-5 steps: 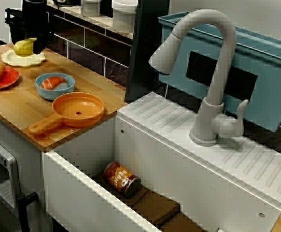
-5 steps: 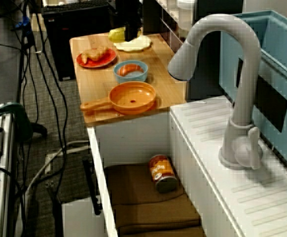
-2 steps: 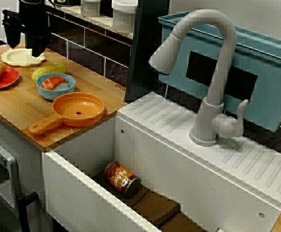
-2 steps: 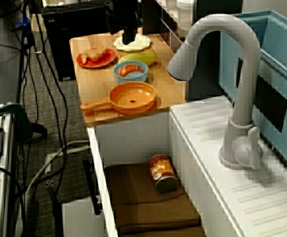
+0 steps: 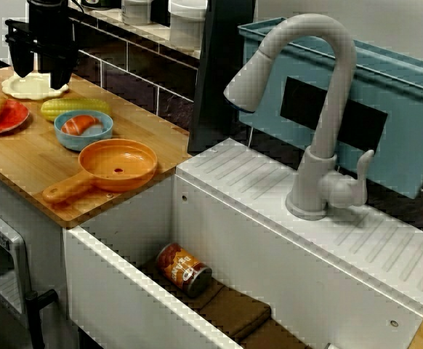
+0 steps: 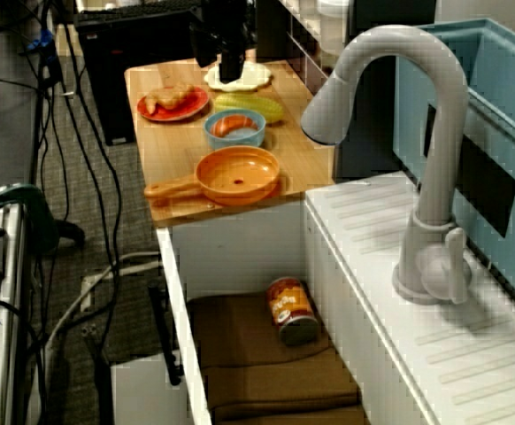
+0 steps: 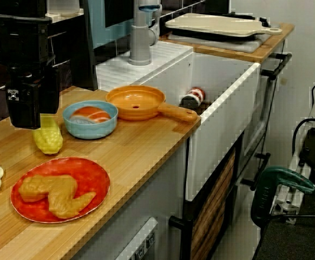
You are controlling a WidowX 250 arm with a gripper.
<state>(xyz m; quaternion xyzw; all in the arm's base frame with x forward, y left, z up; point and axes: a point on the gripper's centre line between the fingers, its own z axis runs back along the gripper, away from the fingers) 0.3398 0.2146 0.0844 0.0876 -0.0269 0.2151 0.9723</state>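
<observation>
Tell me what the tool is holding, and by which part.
Nothing. The tool hangs open beside the cream plate; the corn lies free on the wooden counter beside the blue bowl.

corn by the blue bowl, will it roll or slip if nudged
Probably rolls: the corn is a rounded cob lying on its side on the smooth counter. The blue bowl close beside it would likely block it that way. It looks like glossy plastic, so probably stiff and light.
</observation>
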